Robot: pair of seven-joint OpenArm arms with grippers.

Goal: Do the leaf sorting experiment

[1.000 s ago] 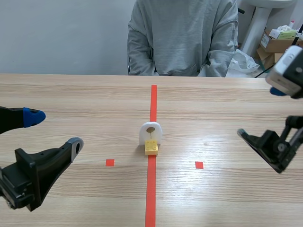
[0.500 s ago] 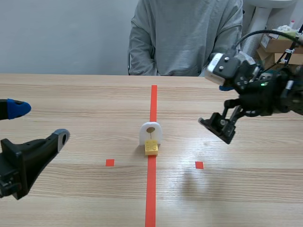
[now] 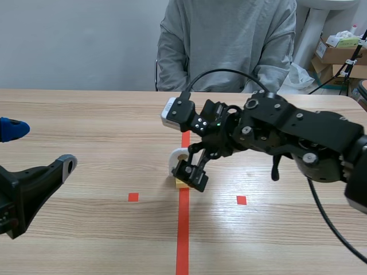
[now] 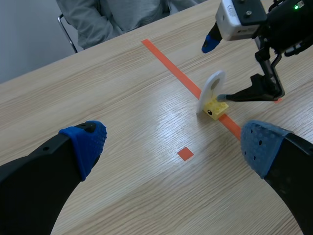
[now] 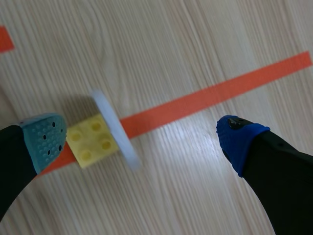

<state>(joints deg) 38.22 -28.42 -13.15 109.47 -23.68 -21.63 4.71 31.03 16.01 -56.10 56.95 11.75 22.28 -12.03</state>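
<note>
Plainly, the yellow brick (image 5: 93, 140) lies below the right tool's (image 5: 142, 136) fingers (image 5: 44, 134).

The scene camera faced across the desk (image 3: 86, 114) from the robot's side. Both wrist cameras looked down, the right closest; all three shared the yellow block (image 5: 93, 140).

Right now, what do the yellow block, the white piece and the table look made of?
Block: likely moulded plastic; round studs on top, even yellow, low gloss.
White piece: probably plastic too; thin, smooth, matte, uniform white.
Table: wood grain with a slight sheen; veneer or laminate, cannot tell which.
</note>
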